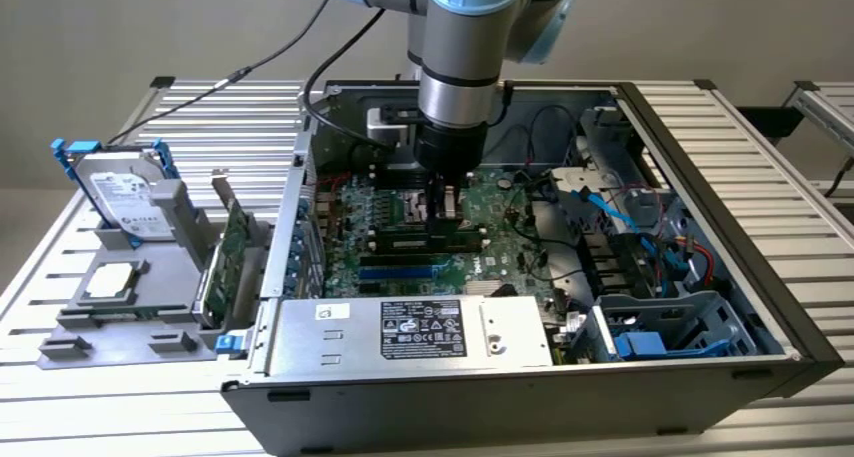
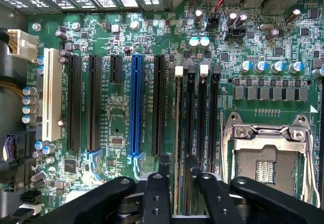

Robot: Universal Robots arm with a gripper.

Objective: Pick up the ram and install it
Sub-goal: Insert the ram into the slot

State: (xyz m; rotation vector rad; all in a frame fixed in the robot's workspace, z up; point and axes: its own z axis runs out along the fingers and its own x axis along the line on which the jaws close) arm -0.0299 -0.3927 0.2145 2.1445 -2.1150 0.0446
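Slatted metal surface [image 1: 747, 117] carrying an open computer case [image 1: 781, 322] towards the exterior view's right edge, a grey holder beside it near the left edge. Standing in that holder: a silver hard drive [image 1: 127, 192] with blue rails and a green expansion card [image 1: 234, 247].

Inside the case, a silver power supply [image 1: 414, 332] along the near wall and the motherboard [image 2: 116, 118] behind it, partly hidden in the exterior view by the arm [image 1: 461, 87] reaching straight down.

Tool [image 1: 447, 212] low over the memory slots, hard to make out there against the dark parts. From the wrist, tool [image 2: 177, 166] released: black fingers [image 2: 162, 171] spread, a gap showing on each side of the ram [image 2: 178, 133].

Ram standing edge-on in a memory slot on the side nearest the blue slot [image 2: 135, 107], long axis parallel to that slot and the black memory slots alongside. One end at a white latch [image 2: 178, 71], the other cut off beneath the tool. Chips not visible from this angle.
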